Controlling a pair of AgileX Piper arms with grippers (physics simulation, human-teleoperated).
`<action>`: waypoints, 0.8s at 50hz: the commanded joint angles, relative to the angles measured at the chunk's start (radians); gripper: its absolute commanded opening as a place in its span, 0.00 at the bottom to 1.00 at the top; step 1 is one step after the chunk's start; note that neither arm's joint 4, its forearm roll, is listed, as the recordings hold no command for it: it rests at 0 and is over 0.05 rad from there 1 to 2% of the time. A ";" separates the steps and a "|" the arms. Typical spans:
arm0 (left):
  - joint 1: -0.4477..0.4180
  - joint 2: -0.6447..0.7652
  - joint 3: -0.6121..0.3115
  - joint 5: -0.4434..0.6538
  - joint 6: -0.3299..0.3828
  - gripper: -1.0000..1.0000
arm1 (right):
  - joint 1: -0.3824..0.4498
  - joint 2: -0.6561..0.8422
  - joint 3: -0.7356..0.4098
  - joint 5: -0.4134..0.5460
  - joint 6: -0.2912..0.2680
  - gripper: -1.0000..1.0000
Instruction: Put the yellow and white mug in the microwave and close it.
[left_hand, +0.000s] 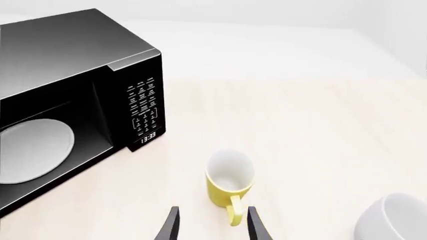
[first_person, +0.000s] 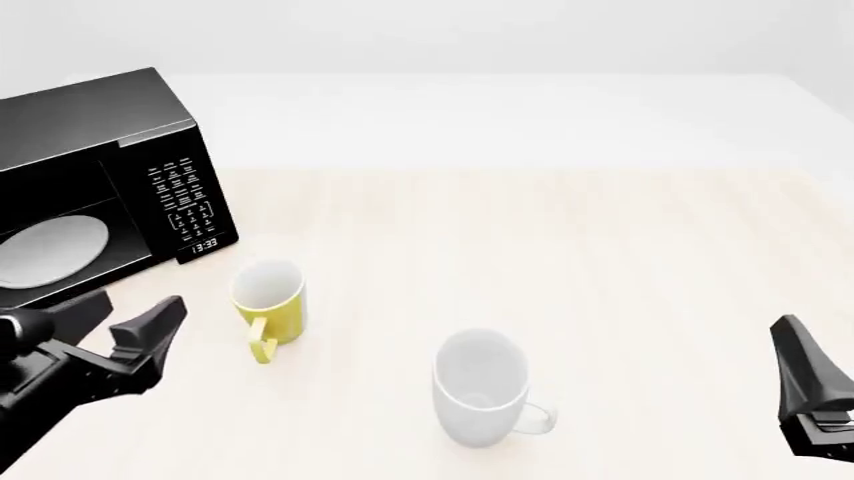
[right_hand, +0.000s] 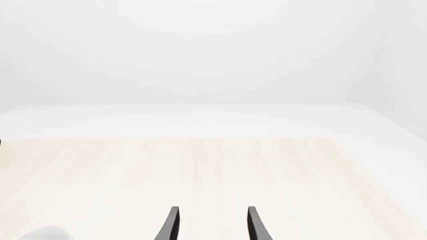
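The left gripper (left_hand: 212, 224) is held open with nothing between its jaws. The handle of the yellow mug (left_hand: 229, 184) is seen just ahead of it, close to one finger but not gripped. The mug stands upright on the table (first_person: 601, 260), near the front of the microwave (first_person: 94, 170). The microwave is open, and a white plate (first_person: 51, 248) is seen inside. Its clock (left_hand: 148, 136) reads 13:33. The right gripper (right_hand: 212, 224) is also open and empty. A white mug (first_person: 483, 388) stands between the arms.
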 joint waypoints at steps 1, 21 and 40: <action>-0.020 0.104 0.016 -0.064 -0.023 1.00 | 0.000 0.000 0.000 0.000 0.000 1.00; -0.048 0.228 0.041 -0.147 -0.069 1.00 | 0.000 0.000 0.000 0.000 0.000 1.00; -0.083 0.372 0.044 -0.274 -0.106 1.00 | 0.000 0.000 0.000 0.000 0.000 1.00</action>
